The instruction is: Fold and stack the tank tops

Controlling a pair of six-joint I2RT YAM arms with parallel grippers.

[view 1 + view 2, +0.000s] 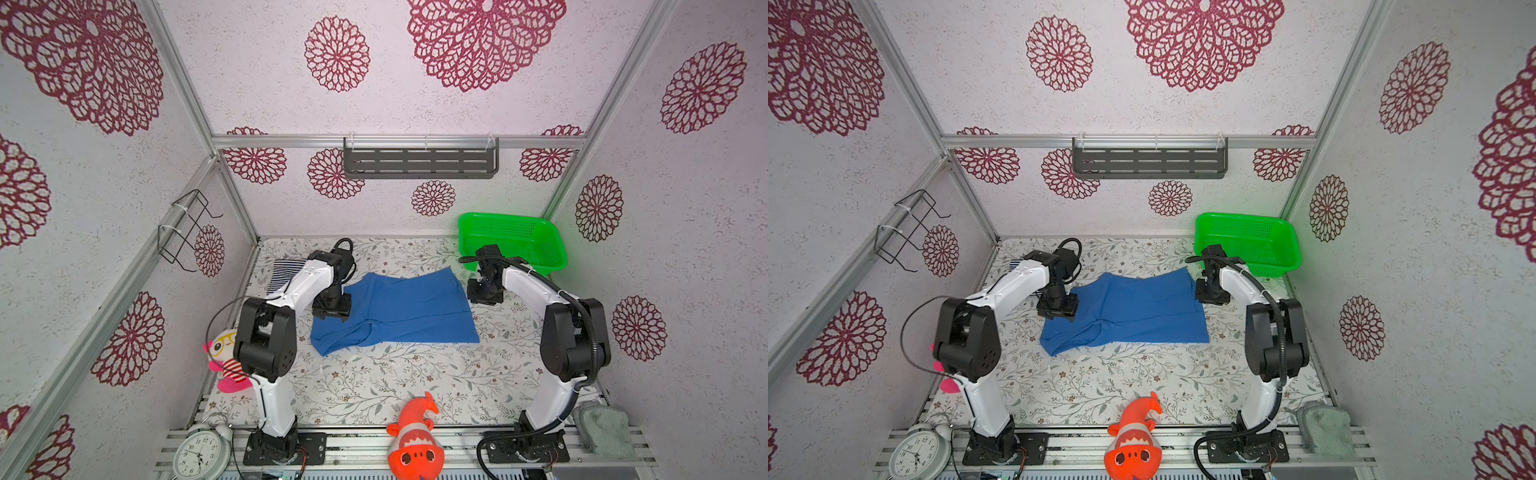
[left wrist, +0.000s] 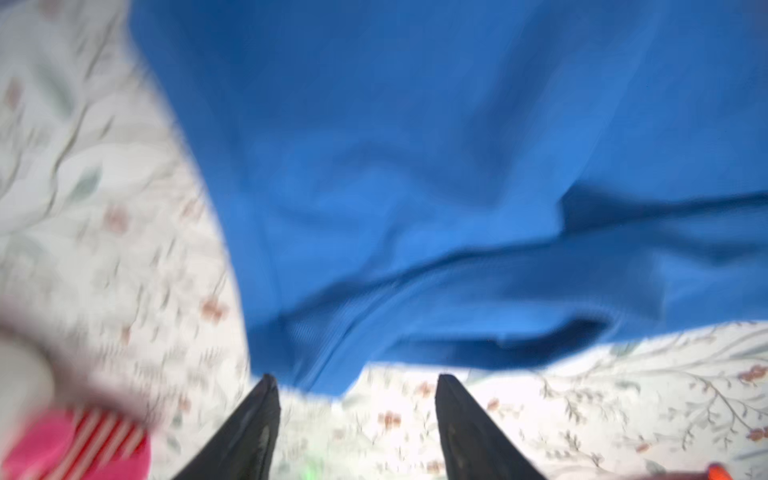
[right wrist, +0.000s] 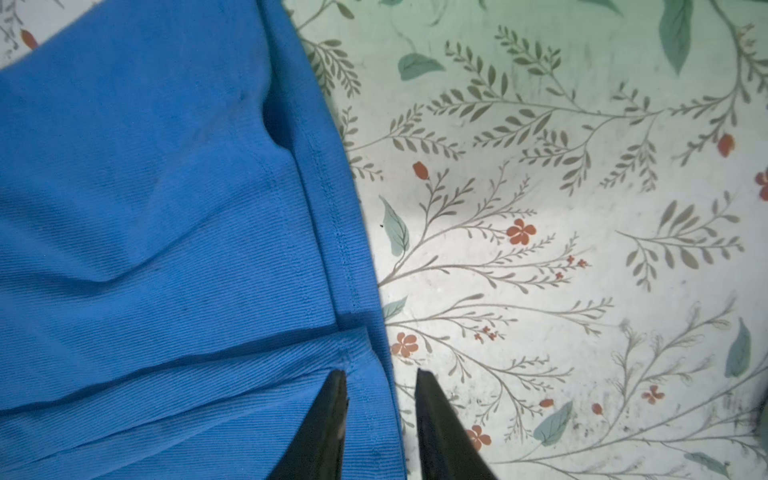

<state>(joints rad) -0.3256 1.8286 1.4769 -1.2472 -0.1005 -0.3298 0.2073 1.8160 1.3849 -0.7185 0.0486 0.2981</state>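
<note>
Clownfish plush at 6 o'clock; striped tank top at 10, top views only. Spread apart: left gripper, right gripper, by blue tank top.

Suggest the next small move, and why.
Probably lower the left hand onto the strap end of the blue tank top and pinch it for a crosswise fold: that hand and the right hand stand open, holding nothing, and the top lies flat but long.
</note>
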